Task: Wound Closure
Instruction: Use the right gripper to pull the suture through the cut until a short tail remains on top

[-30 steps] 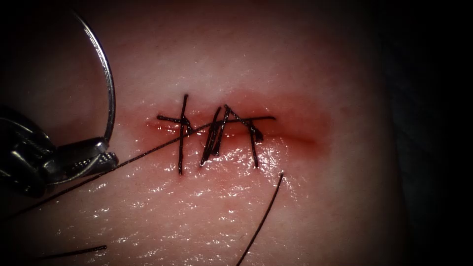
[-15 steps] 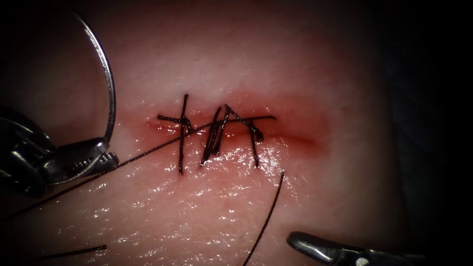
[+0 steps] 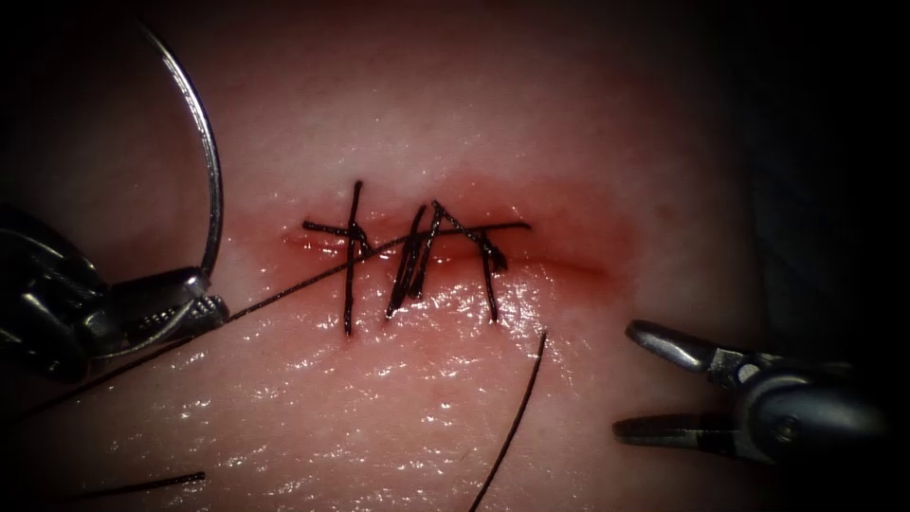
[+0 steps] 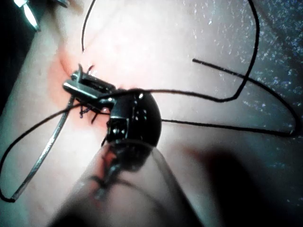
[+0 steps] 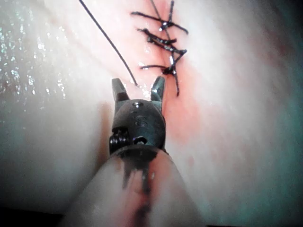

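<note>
Needle (image 3: 210, 180): held in my left claw (image 3: 194, 305), jaws clamped near one end of its curve, the rest arcing up and away, clear of the tissue (image 3: 455, 104) and off to the left of the cut (image 3: 569, 265). From my left wrist camera I see the same grip, needle (image 4: 45, 156) running out from the clamped left claw (image 4: 83, 87). Right claw (image 3: 635, 379): jaws spread wide, holding nothing, hovering over the tissue right of the stitches (image 3: 417, 256); half a second ago I had it lower in the endoscope view, and a second ago it was out of that view. My right wrist camera shows the right claw (image 5: 138, 90) spread, a loose thread end (image 5: 109, 42) lying close between its tips, not gripped. Thread (image 3: 284, 296): one strand runs from the stitches down-left past the left claw; a loose end (image 3: 512, 427) lies on the tissue below the cut; the free end of a long strand lies on the tissue further left. Red fluid (image 3: 588, 237): staining along the cut.
</note>
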You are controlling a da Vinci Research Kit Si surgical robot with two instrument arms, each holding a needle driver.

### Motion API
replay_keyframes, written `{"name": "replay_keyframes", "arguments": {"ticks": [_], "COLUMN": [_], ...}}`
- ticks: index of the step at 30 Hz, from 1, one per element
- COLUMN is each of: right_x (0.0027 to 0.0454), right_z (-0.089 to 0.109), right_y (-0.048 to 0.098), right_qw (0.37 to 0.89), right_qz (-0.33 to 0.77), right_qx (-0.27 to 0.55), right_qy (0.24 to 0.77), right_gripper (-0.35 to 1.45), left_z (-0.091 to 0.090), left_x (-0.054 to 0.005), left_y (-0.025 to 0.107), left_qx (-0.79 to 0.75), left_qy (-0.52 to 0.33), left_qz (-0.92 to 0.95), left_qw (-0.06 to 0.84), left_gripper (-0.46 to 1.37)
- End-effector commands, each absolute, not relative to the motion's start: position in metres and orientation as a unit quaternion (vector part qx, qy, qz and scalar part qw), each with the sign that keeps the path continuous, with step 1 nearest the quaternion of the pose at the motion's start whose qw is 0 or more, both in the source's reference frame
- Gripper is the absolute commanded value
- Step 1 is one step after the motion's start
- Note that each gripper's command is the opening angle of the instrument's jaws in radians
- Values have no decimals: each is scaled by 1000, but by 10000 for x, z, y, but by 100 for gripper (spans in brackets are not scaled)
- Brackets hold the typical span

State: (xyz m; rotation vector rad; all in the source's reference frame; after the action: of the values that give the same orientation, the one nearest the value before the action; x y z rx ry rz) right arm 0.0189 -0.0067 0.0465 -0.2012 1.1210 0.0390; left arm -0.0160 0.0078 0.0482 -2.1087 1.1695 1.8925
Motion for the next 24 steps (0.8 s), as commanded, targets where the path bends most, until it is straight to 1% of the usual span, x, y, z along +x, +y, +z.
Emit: {"name": "replay_keyframes", "arguments": {"ticks": [1, 5, 10, 12, 18, 24], "right_x": [190, 191, 193, 194, 199, 209], "right_z": [474, 490, 497, 500, 504, 507], "right_y": [-65, -63, -63, -64, -66, -67], "right_qw": [845, 847, 848, 847, 849, 849], "right_qz": [15, 11, 11, 8, 6, 6], "right_qx": [-90, -92, -90, -88, -87, -87], "right_qy": [527, 523, 522, 524, 522, 522], "right_gripper": [117, 118, 112, 107, 107, 102], "left_z": [482, 482, 482, 482, 482, 482], "left_x": [-159, -159, -159, -159, -159, -159], "left_y": [78, 78, 78, 78, 78, 78], "left_qx": [-687, -688, -688, -688, -688, -688], "left_qy": [380, 380, 380, 380, 380, 380], "left_qz": [618, 618, 618, 618, 618, 618], "left_qw": [37, 37, 37, 37, 37, 37], "left_gripper": [-35, -35, -35, -35, -35, -35]}}
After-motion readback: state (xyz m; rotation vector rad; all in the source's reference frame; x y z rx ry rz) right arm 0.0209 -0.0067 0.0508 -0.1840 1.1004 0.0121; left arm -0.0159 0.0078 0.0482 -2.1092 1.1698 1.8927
